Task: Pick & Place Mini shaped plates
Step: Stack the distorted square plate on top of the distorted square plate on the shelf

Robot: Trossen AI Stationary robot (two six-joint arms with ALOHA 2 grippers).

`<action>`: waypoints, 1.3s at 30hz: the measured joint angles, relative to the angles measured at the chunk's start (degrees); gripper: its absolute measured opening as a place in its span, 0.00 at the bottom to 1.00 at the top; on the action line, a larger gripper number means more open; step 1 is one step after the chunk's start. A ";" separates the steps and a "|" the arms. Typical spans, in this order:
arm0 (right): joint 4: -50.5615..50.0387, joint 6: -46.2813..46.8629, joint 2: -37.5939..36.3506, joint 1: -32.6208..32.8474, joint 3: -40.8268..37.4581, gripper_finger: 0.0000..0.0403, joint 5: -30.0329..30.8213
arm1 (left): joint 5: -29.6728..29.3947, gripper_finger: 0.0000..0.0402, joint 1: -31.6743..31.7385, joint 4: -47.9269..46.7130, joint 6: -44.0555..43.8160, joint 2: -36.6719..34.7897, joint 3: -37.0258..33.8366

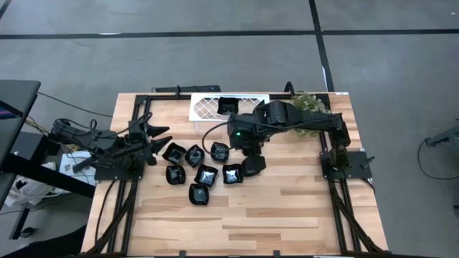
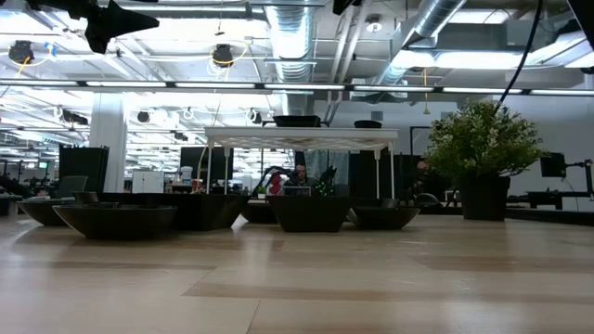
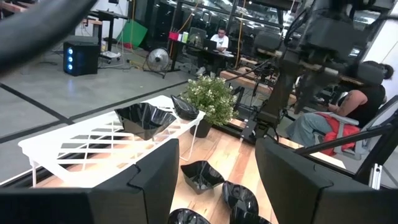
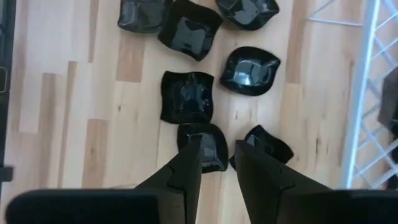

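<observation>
Right wrist view: your right gripper (image 4: 217, 154) hangs half-open, empty, over glossy plates (image 4: 188, 96); probably light, slippery, so pinch a rim.

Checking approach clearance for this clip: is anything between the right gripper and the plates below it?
Nothing visible blocks it. The right gripper hangs over the cluster of mini shaped plates, fingers parted, with two plates directly beneath its tips and more plates beyond them. The left gripper waits open at the table's left edge.
</observation>
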 joint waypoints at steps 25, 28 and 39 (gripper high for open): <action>20.85 15.17 -11.52 6.52 -53.23 0.21 -1.12 | 0.02 0.53 0.00 1.43 -0.02 0.00 0.00; 23.37 17.17 -16.09 5.94 -55.01 0.20 -0.83 | 0.02 0.53 0.00 1.64 -0.02 0.00 0.00; 28.62 17.68 -23.55 3.00 -55.11 0.18 2.14 | 0.02 0.53 0.00 1.96 -0.02 0.00 0.00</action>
